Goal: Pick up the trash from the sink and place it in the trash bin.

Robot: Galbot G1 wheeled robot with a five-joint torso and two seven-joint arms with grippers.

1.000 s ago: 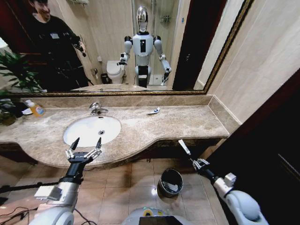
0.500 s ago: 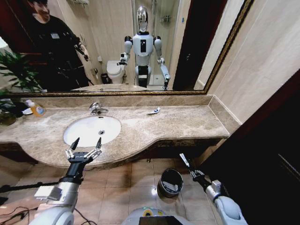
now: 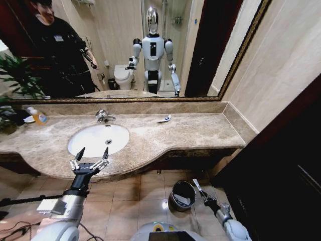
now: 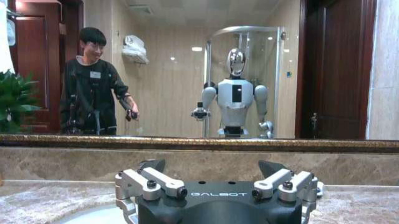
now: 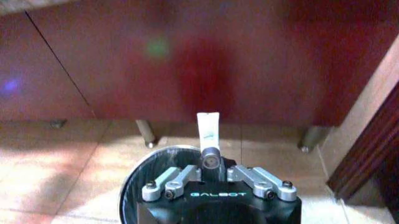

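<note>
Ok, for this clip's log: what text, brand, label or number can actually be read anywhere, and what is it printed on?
"GALBOT": on the body of the left gripper, left wrist view.
"GALBOT": on the body of the right gripper, which is shut on a white tube beside the trash bin.
Orange label of the bottle on the counter: too small to read.
Print on the tube: too blurred to read.

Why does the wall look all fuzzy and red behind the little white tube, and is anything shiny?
In the right wrist view the dark red cabinet front is out of focus, while the white tube in the right gripper stays fairly sharp. In the head view light glints on the floor tile beside the trash bin, and the mirror reflects the room.
</note>
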